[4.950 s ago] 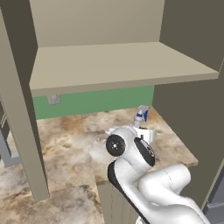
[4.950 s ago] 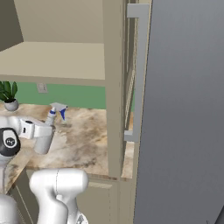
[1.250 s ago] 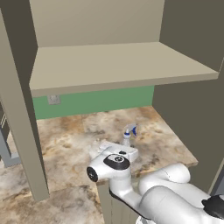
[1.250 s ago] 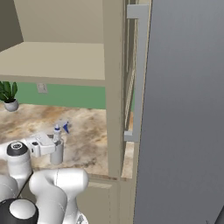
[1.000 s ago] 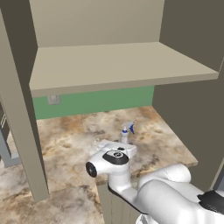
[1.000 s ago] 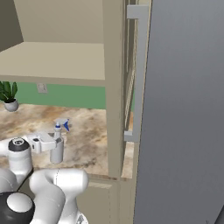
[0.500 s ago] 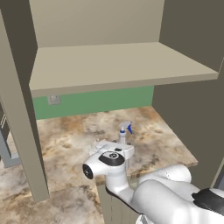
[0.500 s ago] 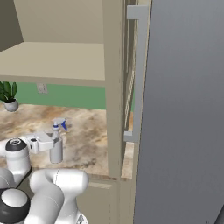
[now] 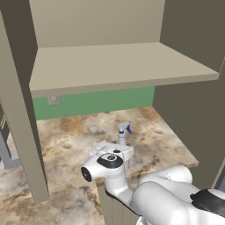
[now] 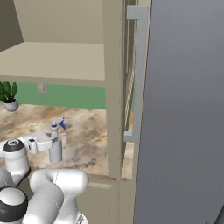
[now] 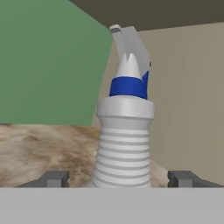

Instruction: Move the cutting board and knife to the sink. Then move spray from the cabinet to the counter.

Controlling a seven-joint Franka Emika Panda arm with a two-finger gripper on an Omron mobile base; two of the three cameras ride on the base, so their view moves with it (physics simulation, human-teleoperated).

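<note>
My gripper holds the spray bottle (image 11: 124, 135) upright between its wide-set fingers. Setting it down crookedly could topple it.

The arm (image 9: 162, 197) reaches low and forward, wrist level, jaws spread wide.

Kitchen around me: marble counter (image 9: 74, 140), wall cabinet (image 9: 118, 66) above, green backsplash (image 9: 96, 102), potted plant (image 10: 8, 97).
</note>
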